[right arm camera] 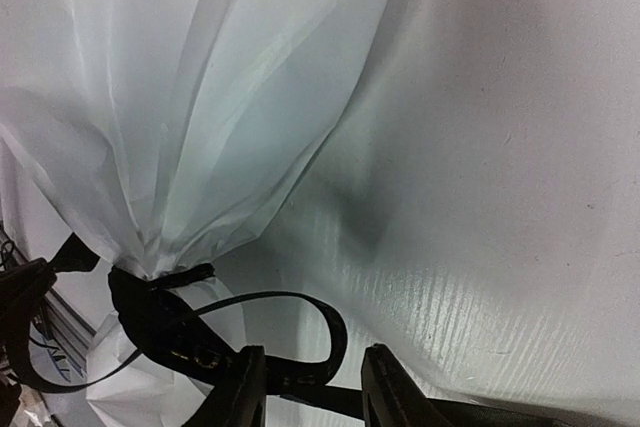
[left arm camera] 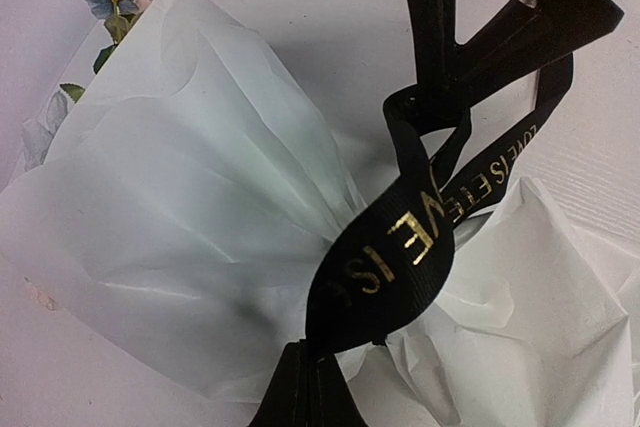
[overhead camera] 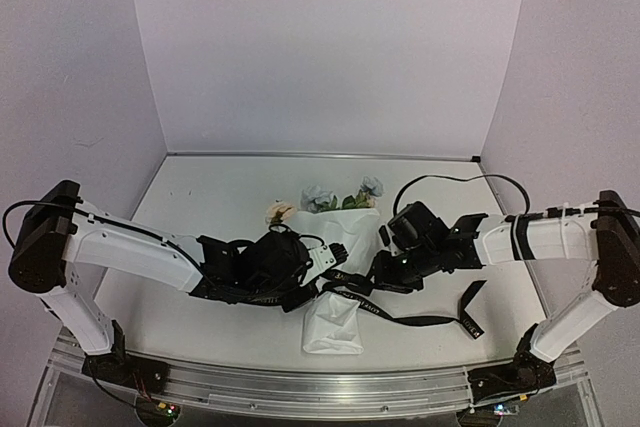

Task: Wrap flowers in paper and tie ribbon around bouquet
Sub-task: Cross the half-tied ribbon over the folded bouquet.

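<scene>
The bench [overhead camera: 200,207] carries the bouquet [overhead camera: 345,227] at its middle, blooms [overhead camera: 320,197] at the far end and the paper's crumpled tail toward me. The paper [left arm camera: 200,197] is gathered to a narrow waist, and the ribbon [left arm camera: 400,247] wraps that waist, with a loose end trailing off right across the bench.

My left pincer [left arm camera: 310,397] sits just left of the waist, clamped on the ribbon's broad band. My right pincer [right arm camera: 305,387] is just right of it. Its fingers stand apart with a thin strand and a slack loop running between them, not pinched as far as I can see.

I judge the step to be cinching the tie. To do it well, I want the right fingers to close on the strand flat and close to the waist, not out on the slack loop. Then I should draw both sides apart, low and level along the bench. That way the band holds at the waist instead of sliding toward the near tail. The paper is thin, so a slow, even pull seems wise, since a jerk could tear it or roll the bouquet.
</scene>
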Controlling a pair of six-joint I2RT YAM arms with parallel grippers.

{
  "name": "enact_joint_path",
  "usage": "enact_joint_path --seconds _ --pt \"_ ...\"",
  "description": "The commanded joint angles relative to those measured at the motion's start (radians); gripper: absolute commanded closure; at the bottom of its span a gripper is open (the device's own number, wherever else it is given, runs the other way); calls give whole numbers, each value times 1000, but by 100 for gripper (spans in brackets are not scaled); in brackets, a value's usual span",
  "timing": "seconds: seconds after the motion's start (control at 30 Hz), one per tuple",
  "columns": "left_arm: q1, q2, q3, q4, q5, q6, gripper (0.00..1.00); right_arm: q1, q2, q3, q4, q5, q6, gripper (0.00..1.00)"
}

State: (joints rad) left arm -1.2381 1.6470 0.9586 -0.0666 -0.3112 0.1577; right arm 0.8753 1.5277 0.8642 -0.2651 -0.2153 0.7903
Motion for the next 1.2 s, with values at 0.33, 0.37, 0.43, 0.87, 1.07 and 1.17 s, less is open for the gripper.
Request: enact_joint_path --seconds 0.33,0.37,0.43,0.87,1.07,1.17 --pt "-4 -6 -16 62 -17 -16 100 4 6 -12 43 -11 148 70" --pt "-4 -5 -16 62 -16 -16 100 4 7 -13 43 -8 151 70" --pt "-4 -1 -16 62 -16 -16 100 5 9 -13 32 -2 159 70" --pt "-3 -1 -23 62 -10 -21 100 10 35 -2 18 5 181 78" --pt "-4 0 -25 74 -11 -29 99 17 -14 -2 -6 8 168 100" --pt "-3 -8 -30 99 -12 -31 98 29 -58 -1 -50 24 142 100"
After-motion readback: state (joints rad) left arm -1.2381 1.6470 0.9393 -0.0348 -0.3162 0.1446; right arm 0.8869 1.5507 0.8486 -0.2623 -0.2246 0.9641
